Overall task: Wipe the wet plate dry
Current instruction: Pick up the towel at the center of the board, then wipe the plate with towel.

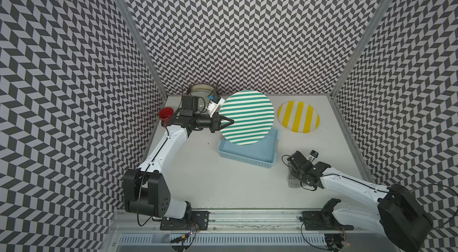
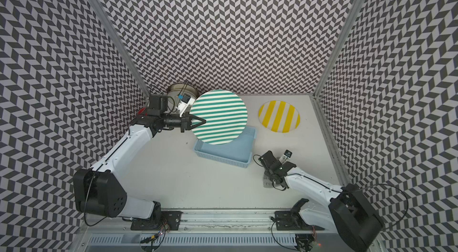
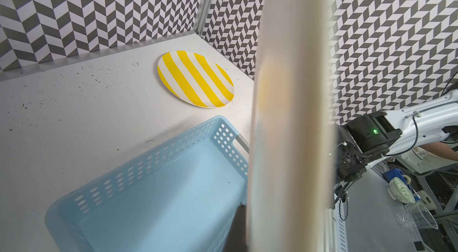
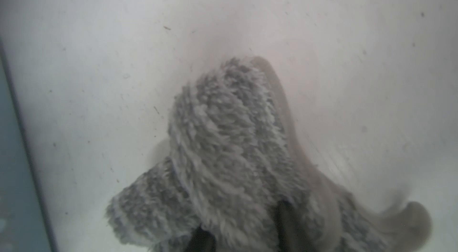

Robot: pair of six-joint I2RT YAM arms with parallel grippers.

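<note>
The plate is round, white with green stripes. It is held tilted above the blue basket in both top views. My left gripper is shut on its left rim. In the left wrist view the plate's rim is a blurred beige band running up the frame, with one dark finger beside it. A fluffy grey cloth lies on the table at the right front. My right gripper points down, closing on the cloth, which bunches up between its fingers.
A yellow-striped plate lies flat at the back right. The light blue perforated basket sits mid-table under the held plate. A red cup and a metal pot stand at the back left, by my left arm.
</note>
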